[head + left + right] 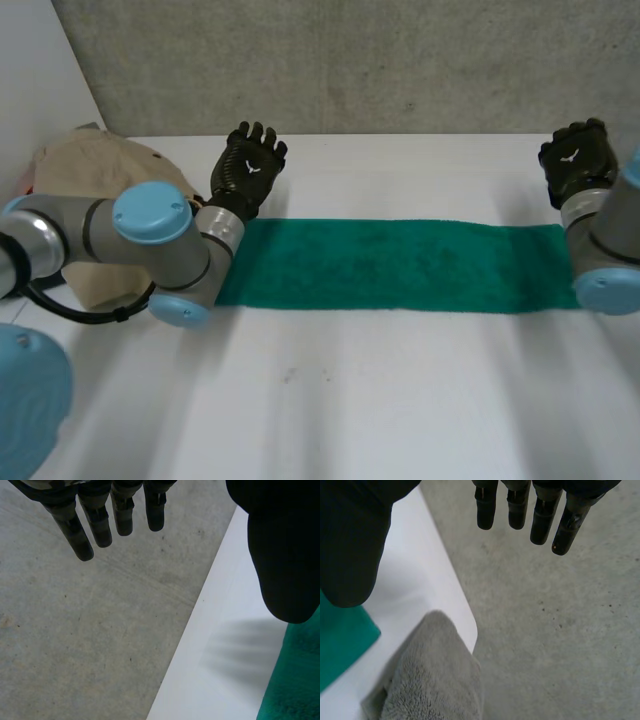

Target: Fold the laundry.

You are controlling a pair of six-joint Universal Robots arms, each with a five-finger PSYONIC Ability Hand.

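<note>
We see a green towel [400, 265] lying flat on a white table [400, 400], drawn out into one long, narrow band that runs from arm to arm. The left hand [250, 165] hangs just past the towel's left end, on its far side. The right hand [577, 160] hangs the same way just past the towel's right end. In the left wrist view its fingers [100, 525] point out straight and wide of the thumb, holding nothing, with a corner of the towel beside the thumb. In the right wrist view the right hand's fingers [520, 510] are just as straight and wide, also with nothing in them, and again a towel corner lies by the thumb. A grey towel [435, 680] lies near that right-end corner, apart from the green towel and at the table's edge. A bunched beige cloth [80, 180] sits beyond the green towel's left end, behind the left arm [150, 235]. We also see a concrete floor [75, 630] past the table's edge.
</note>
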